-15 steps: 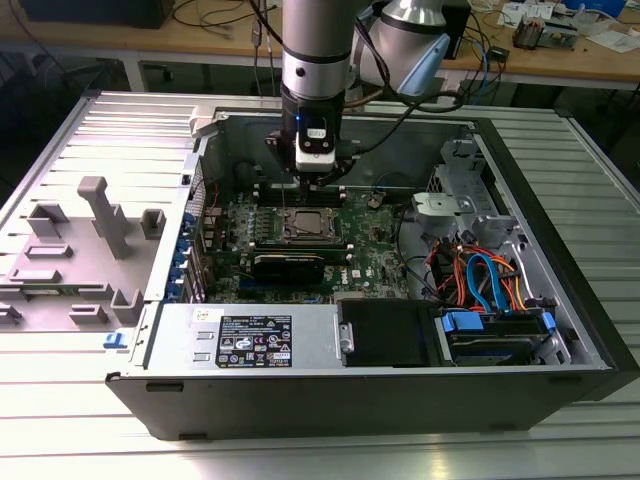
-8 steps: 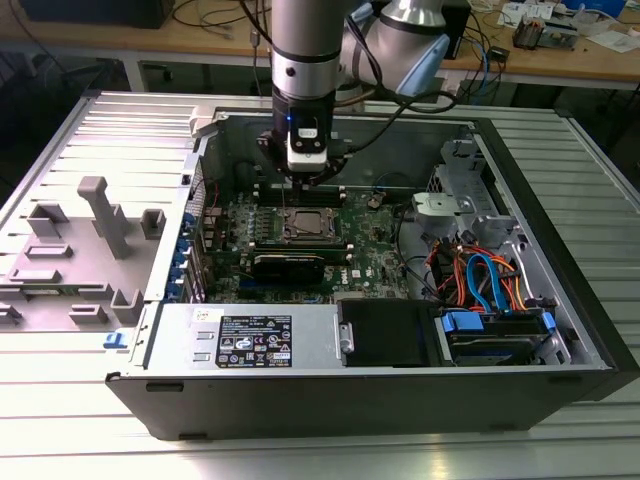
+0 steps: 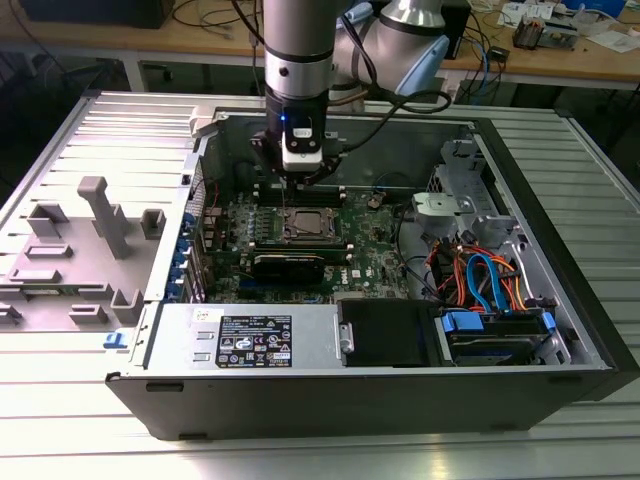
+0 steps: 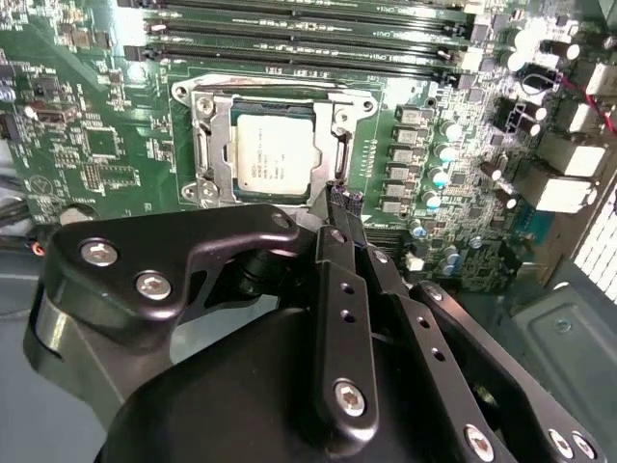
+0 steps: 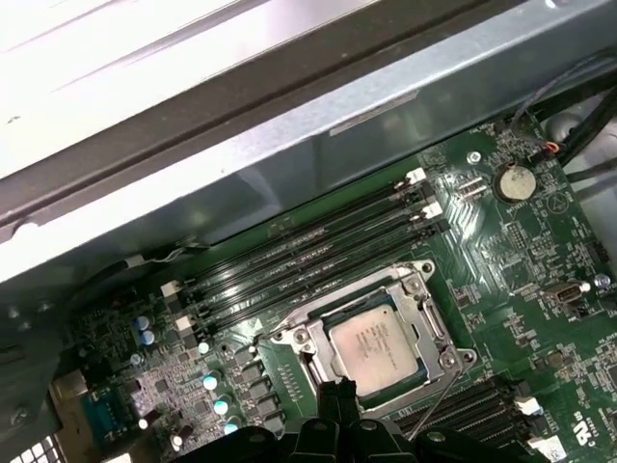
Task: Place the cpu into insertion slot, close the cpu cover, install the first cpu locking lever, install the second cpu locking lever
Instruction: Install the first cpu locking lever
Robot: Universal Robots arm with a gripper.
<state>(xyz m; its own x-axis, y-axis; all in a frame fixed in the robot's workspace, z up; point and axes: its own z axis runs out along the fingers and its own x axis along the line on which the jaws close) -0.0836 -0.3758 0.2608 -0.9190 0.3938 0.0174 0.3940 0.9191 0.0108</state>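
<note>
Cpu flat, metal top up, in insertion slot; hand seemingly closed, empty.

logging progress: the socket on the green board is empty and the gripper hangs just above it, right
Not empty: in both wrist views the chip already sits in the socket. The gripper does hang just above it.

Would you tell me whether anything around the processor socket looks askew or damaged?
Nothing stands out: the chip lies flat and square in the socket, with the metal cover framing it evenly.
</note>
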